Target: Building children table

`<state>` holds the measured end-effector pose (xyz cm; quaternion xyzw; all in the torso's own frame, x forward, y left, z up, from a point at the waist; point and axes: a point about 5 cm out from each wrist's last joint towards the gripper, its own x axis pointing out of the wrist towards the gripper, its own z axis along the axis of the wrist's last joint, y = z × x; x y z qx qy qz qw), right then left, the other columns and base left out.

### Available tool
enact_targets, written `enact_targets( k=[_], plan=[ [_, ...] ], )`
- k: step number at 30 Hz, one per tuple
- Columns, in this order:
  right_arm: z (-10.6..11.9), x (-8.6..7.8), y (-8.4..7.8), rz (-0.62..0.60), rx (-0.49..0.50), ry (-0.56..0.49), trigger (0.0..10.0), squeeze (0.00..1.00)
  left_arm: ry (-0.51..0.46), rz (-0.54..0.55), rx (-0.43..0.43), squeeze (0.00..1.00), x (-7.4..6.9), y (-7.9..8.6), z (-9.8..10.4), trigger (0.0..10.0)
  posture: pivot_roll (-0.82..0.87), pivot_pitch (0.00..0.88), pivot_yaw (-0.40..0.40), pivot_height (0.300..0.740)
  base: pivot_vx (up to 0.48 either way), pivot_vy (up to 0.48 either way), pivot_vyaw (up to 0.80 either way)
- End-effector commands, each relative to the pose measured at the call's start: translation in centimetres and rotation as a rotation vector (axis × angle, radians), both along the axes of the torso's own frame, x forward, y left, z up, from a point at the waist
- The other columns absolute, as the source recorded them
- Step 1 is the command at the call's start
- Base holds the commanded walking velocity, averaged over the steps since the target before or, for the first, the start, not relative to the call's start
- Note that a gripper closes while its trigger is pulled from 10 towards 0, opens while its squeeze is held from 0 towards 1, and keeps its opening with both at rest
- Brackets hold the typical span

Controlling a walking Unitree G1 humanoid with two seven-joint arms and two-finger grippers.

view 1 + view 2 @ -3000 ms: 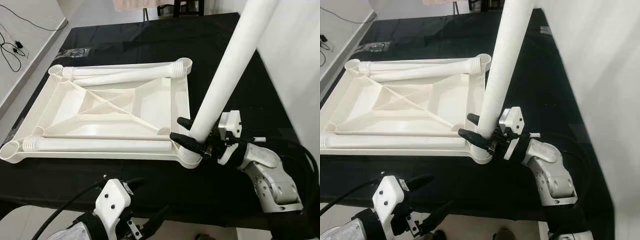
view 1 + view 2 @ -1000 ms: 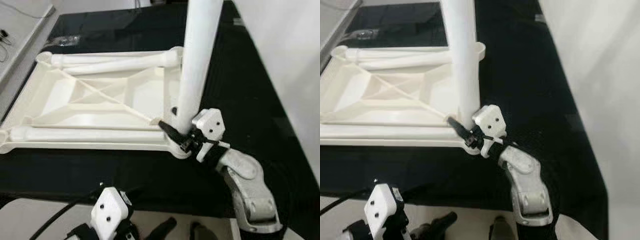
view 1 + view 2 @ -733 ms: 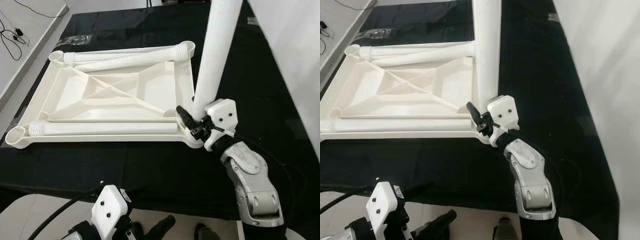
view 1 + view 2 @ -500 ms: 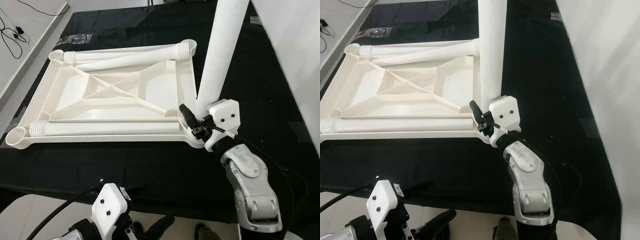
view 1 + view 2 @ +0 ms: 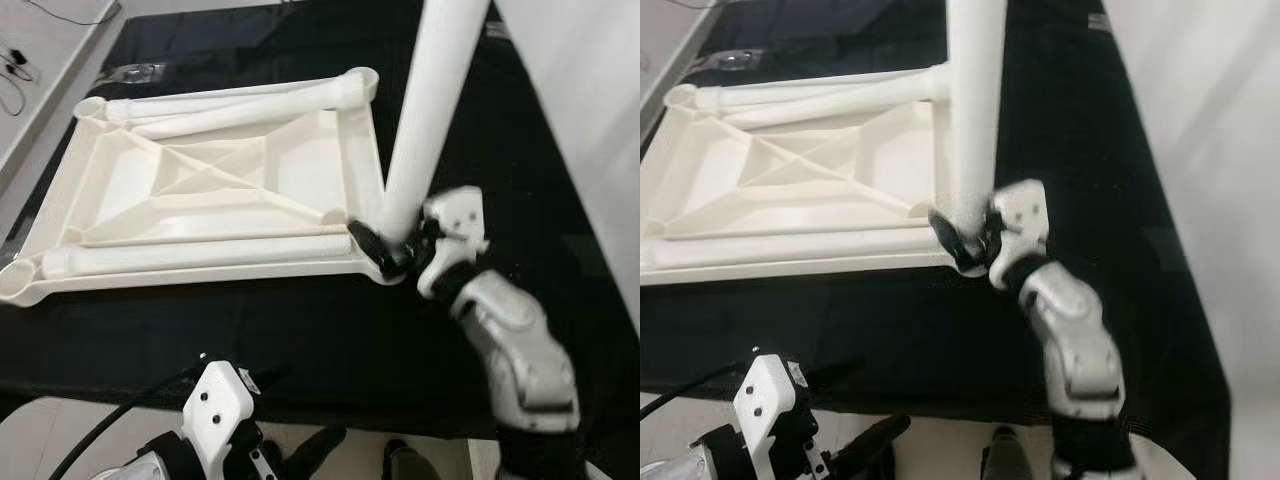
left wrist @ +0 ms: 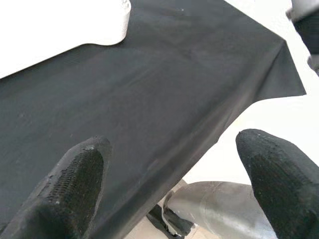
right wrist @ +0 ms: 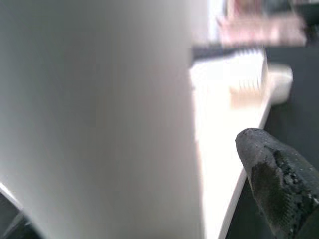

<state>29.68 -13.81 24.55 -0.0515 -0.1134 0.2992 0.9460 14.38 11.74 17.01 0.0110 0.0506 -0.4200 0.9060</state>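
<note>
The right pincer (image 5: 392, 250) is open around the base of a tall white plastic table leg (image 5: 425, 110), its black fingers (image 5: 372, 248) spread, with a gap between one finger and the tube. The leg stands in the near right corner socket of a white plastic ribbed tabletop (image 5: 215, 195) that lies upside down on a worktop covered in black cloth (image 5: 300, 330). The leg leans slightly away from vertical, its top tipping toward the robot's right.

3 more white plastic legs lie on the tabletop: 2 (image 5: 235, 105) along the far edge and 1 (image 5: 200, 255) along the near edge.

The left pincer (image 6: 164, 179) hangs below the near edge of the worktop, its fingers (image 6: 70, 189) spread wide and holding nothing; the left wrist view shows the black cloth and a rounded corner of the tabletop (image 6: 65, 25) beyond them.

Compared with 0.5 s ago, the right pincer is still around the leg's base, the right wrist has rolled slightly, and the right arm is motion-blurred. The leg's lean is nearly unchanged. Against 3.0 s ago, the leg stands markedly closer to upright.
</note>
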Motion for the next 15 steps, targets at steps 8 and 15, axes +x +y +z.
enact_targets(
  k=[8,15],
  plan=[
    [0.6,1.6,-0.2,0.415,-0.167,0.029,10.0,0.0,0.019,0.015,0.011,0.0,0.2,0.0,-0.6,10.0,-0.03,0.288,0.061,0.74,0.0,0.0,0.0],
    [0.7,3.4,0.2,0.542,-0.178,0.068,0.0,0.0,0.014,0.017,0.007,0.0,0.3,-0.1,-0.6,10.0,-0.03,0.284,0.054,0.74,0.0,0.0,0.0]
  ],
)
